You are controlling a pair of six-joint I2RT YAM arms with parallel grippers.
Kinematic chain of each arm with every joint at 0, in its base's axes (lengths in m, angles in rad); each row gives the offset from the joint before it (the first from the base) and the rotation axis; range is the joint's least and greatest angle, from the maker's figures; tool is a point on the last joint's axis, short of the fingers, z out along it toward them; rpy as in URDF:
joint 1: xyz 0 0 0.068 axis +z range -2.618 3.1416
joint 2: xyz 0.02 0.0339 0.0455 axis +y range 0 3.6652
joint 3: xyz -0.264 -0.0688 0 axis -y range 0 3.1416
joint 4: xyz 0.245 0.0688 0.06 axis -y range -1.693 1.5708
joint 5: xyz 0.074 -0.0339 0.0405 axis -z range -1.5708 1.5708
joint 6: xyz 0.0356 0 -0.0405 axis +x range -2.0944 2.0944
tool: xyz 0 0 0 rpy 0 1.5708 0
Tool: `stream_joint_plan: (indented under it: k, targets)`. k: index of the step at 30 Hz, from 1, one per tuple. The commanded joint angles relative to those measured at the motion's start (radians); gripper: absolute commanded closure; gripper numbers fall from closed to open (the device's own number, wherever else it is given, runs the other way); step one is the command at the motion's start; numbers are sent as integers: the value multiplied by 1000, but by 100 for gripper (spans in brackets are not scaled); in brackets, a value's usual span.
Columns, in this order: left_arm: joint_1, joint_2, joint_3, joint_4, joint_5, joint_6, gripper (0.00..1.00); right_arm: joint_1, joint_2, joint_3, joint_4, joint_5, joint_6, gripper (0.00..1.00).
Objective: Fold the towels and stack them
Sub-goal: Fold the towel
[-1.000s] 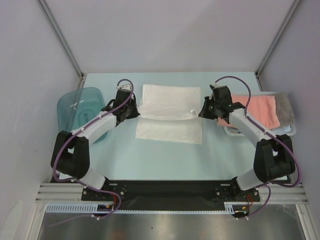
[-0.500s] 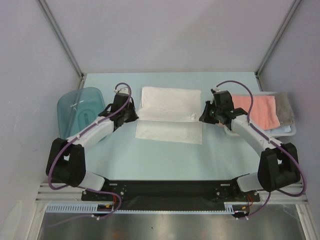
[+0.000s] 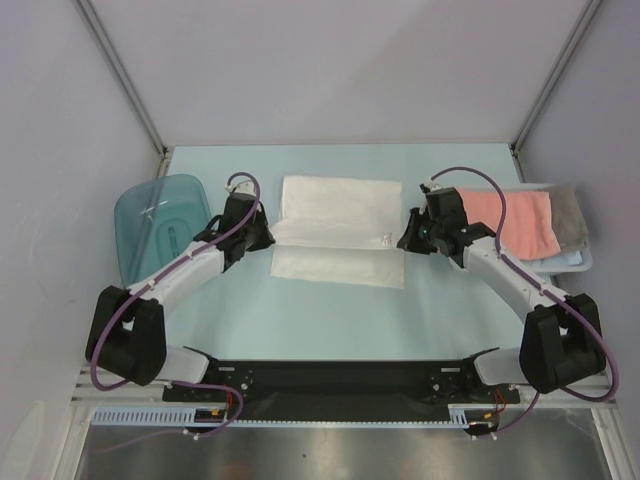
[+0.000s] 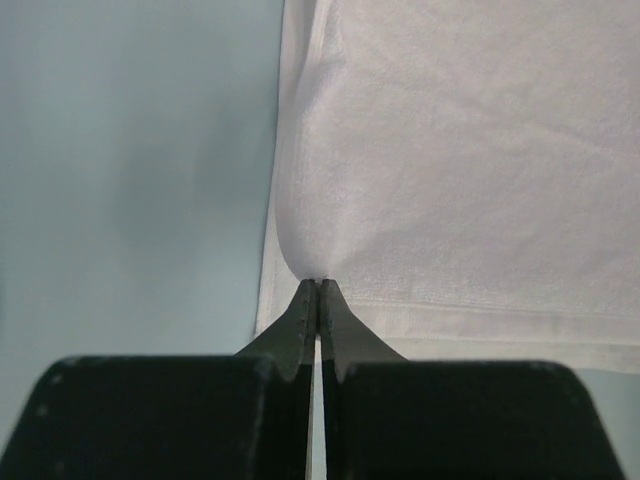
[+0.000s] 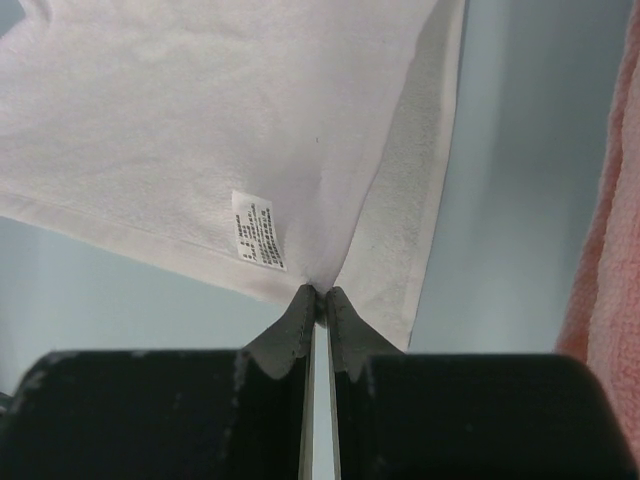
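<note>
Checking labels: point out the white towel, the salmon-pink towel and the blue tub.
white towel (image 3: pixel 340 208), top external view, far half.
salmon-pink towel (image 3: pixel 520 220), top external view, its middle.
blue tub (image 3: pixel 165 200), top external view, bare inside.

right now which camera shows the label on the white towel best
The right wrist view: the label sits close on the white towel beside the right gripper. The top view shows only a speck; the left wrist view misses it.

My arms reach forward over the desk, elbows out, wrists angled inward. My left hand (image 4: pixel 318 285) is pinched tight on the white towel (image 3: pixel 335 205); my right hand (image 5: pixel 318 292) grips its opposite edge.
</note>
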Motion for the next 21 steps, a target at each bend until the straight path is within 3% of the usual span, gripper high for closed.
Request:
stream_joint_plan:
  k: [1, 21]
  targets:
    - [-6, -40, -21, 35, -20, -16, 100, 7, -44, -11, 12, 32, 13, 100]
    - [-7, -68, -67, 44, -13, -14, 99, 59, -97, -75, 12, 74, 36, 100]
